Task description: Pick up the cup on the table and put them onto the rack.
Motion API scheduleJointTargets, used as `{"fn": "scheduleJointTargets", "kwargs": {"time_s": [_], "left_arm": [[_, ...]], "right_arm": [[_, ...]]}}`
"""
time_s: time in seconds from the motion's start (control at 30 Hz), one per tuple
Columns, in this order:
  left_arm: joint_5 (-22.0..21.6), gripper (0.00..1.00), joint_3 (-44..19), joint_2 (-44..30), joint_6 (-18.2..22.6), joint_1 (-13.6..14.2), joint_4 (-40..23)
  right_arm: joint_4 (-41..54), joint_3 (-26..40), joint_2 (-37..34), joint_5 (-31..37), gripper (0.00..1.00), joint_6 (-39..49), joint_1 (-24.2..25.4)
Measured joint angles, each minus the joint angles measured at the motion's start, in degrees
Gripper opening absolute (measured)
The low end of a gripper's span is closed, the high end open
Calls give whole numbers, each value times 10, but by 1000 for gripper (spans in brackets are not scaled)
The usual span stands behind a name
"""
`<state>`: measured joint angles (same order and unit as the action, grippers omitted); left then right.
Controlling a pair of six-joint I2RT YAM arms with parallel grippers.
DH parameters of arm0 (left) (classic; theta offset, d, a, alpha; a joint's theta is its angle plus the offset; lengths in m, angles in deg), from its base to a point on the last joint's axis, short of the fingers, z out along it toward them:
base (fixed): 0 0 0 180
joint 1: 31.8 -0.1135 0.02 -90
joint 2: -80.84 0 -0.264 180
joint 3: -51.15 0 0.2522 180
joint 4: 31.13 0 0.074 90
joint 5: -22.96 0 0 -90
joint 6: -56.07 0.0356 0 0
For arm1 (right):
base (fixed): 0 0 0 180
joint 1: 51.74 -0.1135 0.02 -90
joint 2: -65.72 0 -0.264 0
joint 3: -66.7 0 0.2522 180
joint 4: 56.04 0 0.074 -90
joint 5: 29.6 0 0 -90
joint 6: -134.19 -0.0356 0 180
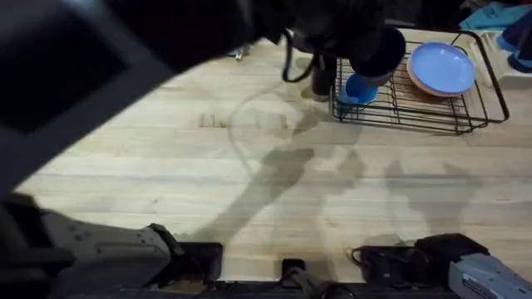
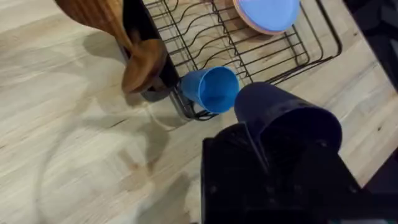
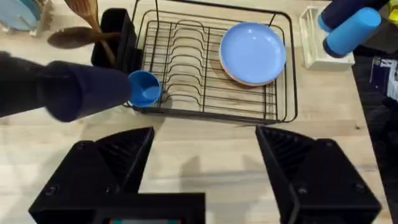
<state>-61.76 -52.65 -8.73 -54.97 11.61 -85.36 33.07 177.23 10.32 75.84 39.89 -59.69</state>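
Navy cup (image 2: pixel 283 115) seemingly over rack (image 2: pixel 261 53)

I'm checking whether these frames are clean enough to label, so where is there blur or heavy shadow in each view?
Overhead: the left arm rises close under the camera, a large dark blur across the upper left, and arm shadows fall on the table. Left wrist: the navy cup in the left gripper is soft; the blue cup and rack are sharper. Right wrist: the navy cup is blurred, the rack crisp.

A mock kitchen counter is suggested by a pale wooden table (image 1: pixel 249 166), on which a black wire rack (image 3: pixel 211 106) with plates (image 3: pixel 252 53) and wooden spoons (image 2: pixel 140 62) is set.
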Motion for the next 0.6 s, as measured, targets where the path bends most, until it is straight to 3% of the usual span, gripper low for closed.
{"fn": "scheduleJointTargets", "kwargs": {"time_s": [0.27, 0.43, 0.6], "left_arm": [[-56, 43, 0, -70, 0, 34, 50], [-116, 43, 0, -79, 0, 51, 61], [-145, 43, 0, -79, 0, 55, 65]], "right_arm": [[3, 0, 0, 0, 994, 0, 0], [3, 0, 0, 0, 994, 0, 0], [3, 0, 0, 0, 994, 0, 0]]}}
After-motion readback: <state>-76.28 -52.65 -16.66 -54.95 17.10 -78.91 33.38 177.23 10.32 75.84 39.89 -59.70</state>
